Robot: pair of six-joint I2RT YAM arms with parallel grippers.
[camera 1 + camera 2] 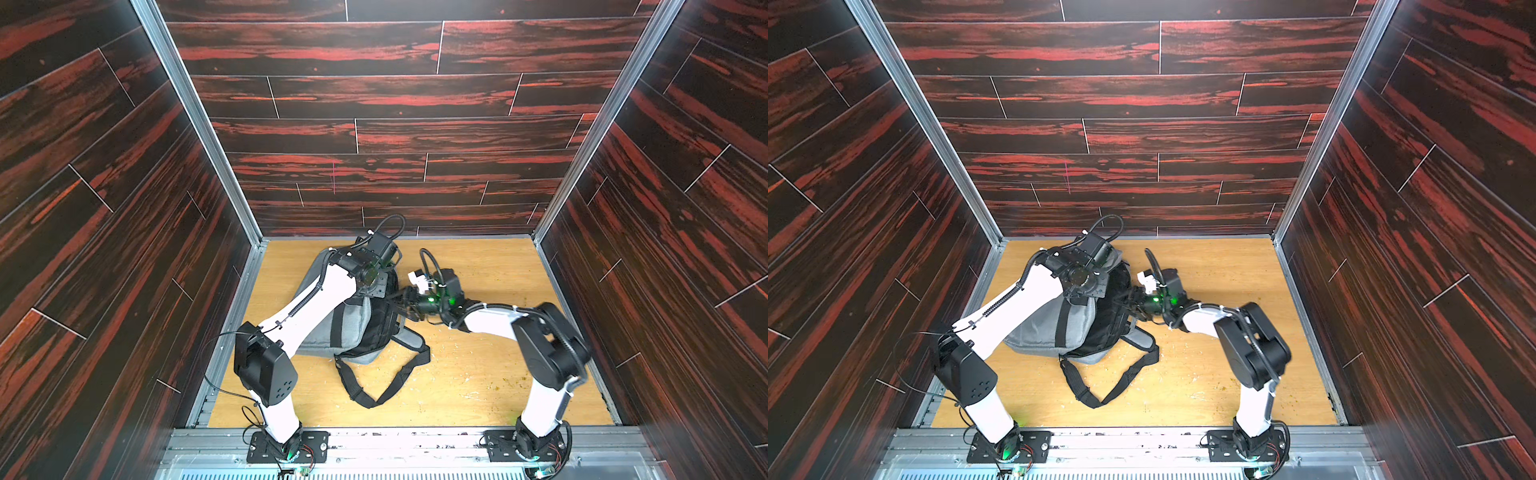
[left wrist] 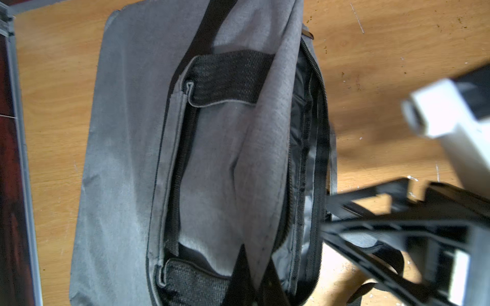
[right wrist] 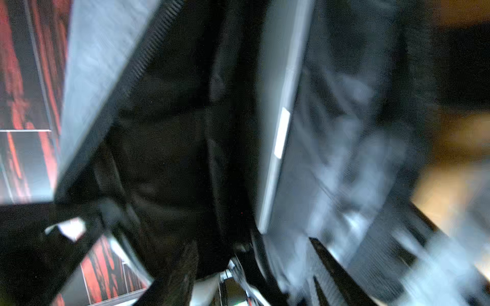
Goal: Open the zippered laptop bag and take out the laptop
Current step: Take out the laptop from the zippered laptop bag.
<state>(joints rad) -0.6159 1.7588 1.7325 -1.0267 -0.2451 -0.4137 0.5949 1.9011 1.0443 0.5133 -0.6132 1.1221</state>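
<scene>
The grey zippered laptop bag (image 1: 328,332) (image 1: 1038,332) lies on the wooden table, unzipped along its right side. In the left wrist view the grey top flap (image 2: 265,159) is raised, with my left gripper (image 2: 261,275) shut on its edge beside the open zip (image 2: 318,132). My right gripper (image 1: 401,301) (image 1: 1125,303) reaches sideways into the opening. The blurred right wrist view shows its fingers (image 3: 326,265) apart inside the dark lining. The laptop (image 3: 275,106) shows as a thin silver edge, and its end lies between those fingers. I cannot tell whether they touch it.
The long black shoulder strap (image 1: 386,386) (image 1: 1113,386) loops over the table (image 1: 478,374) in front of the bag. Dark red wood-pattern walls close in three sides. A metal rail (image 1: 407,440) carries both arm bases along the front edge.
</scene>
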